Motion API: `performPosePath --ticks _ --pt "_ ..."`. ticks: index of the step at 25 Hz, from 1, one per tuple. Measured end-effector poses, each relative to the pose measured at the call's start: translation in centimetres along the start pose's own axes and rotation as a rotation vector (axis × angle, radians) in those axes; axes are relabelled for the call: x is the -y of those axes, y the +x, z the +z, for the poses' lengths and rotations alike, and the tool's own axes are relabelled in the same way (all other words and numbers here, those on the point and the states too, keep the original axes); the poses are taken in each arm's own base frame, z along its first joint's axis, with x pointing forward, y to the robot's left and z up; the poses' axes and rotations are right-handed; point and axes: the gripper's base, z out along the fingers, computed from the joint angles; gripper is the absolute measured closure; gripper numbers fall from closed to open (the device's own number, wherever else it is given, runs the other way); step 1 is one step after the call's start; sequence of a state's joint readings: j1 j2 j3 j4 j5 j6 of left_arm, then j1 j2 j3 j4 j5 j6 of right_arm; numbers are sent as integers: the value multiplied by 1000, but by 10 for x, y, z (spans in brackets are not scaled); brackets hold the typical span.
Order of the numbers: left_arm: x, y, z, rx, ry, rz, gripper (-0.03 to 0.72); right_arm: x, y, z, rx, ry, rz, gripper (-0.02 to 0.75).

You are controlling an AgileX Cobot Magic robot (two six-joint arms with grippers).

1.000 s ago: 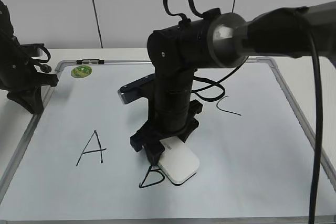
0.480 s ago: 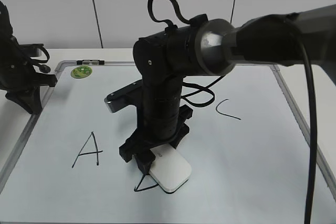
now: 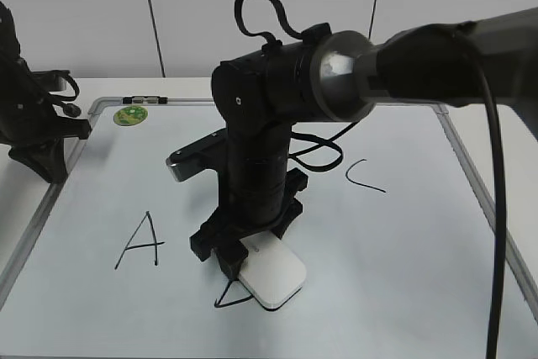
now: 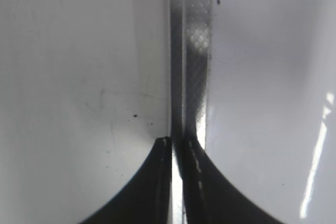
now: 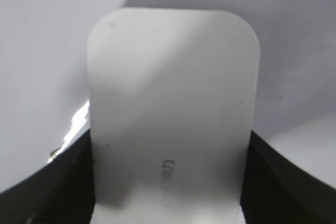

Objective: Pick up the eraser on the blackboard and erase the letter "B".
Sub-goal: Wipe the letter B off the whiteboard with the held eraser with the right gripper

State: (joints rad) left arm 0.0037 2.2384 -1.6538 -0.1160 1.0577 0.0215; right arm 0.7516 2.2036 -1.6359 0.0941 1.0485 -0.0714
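Observation:
The blackboard [image 3: 420, 233] is a pale whiteboard with a silver frame lying flat. My right gripper [image 3: 244, 254] reaches across it and is shut on the white eraser [image 3: 271, 277], pressing it flat on the board over the letter "B" [image 3: 229, 298], of which only a lower-left stroke shows. In the right wrist view the eraser [image 5: 173, 103] fills the space between the two dark fingers. My left gripper [image 3: 38, 153] rests at the board's left edge; its jaws [image 4: 176, 145] are shut over the frame strip [image 4: 191, 51].
A black "A" [image 3: 141, 241] is left of the eraser and a "C" [image 3: 363, 176] is to its upper right. A round green magnet [image 3: 130, 114] sits at the far left corner. The right arm's cable hangs along the right side.
My right gripper has slid the eraser toward the front left over the "B"; more of the letter is covered or gone than a second ago. The left arm has not moved.

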Motion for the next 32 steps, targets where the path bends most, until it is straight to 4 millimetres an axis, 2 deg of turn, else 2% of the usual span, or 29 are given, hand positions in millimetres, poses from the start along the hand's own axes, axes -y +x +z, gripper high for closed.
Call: performPosePath --ticks 32 --pt "0 0 0 -6 15 -6 664 -8 -2 -3 -38 -33 4 216"
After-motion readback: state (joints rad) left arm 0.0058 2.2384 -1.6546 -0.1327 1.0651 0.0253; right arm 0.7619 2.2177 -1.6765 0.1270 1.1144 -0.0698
